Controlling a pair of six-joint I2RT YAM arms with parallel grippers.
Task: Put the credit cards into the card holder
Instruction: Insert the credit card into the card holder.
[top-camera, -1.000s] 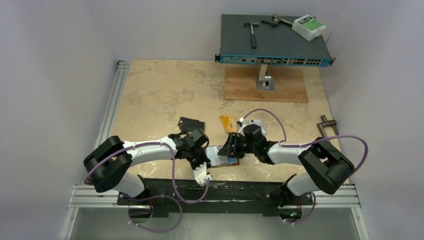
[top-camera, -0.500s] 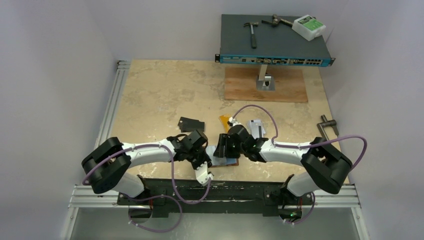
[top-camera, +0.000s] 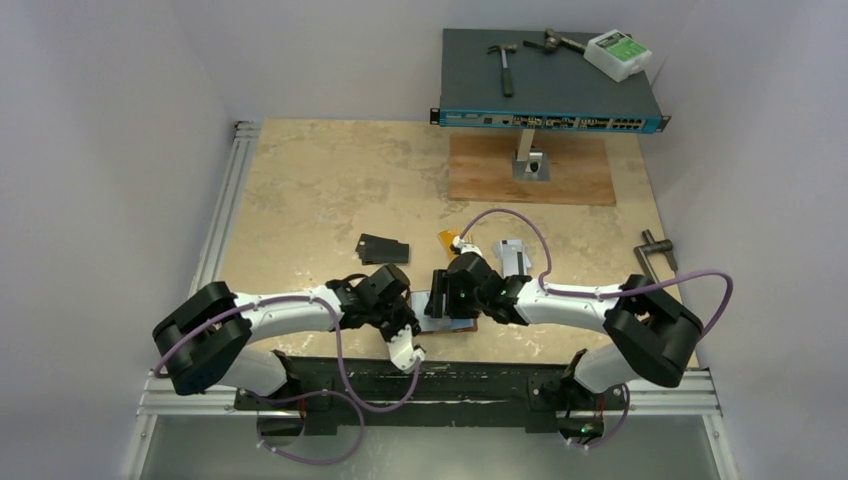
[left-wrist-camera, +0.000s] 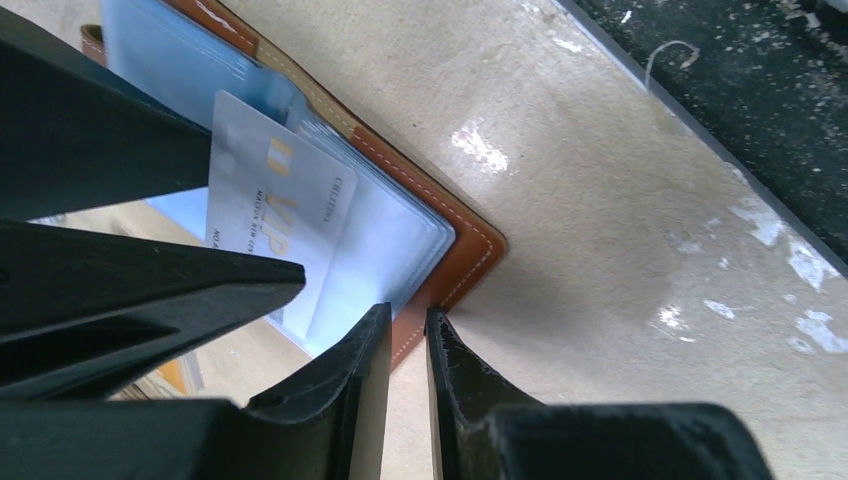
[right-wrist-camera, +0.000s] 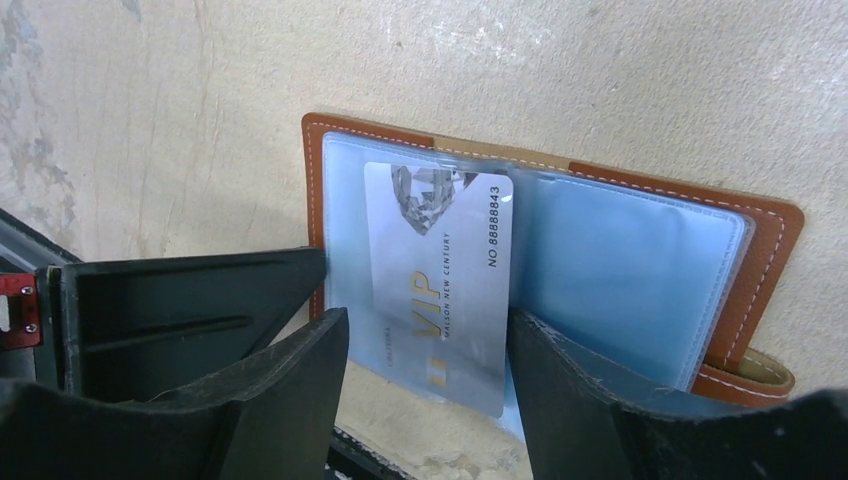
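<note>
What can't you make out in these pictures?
- Top view: the card holder is mostly hidden beneath the left gripper and right gripper.
- Top view: the gold card is partly covered by the right arm.
- Right wrist view: whether the VIP card is in a sleeve or on it; the plastic is clear.
- Right wrist view: a finger cuts off the snap tab.

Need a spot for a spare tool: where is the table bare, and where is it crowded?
Bare: the far left of the table, between the rail, the board and the black cards; also the strip between the silver card and the metal handle. Crowded: near middle, where the left gripper and right gripper meet over the holder.
</note>
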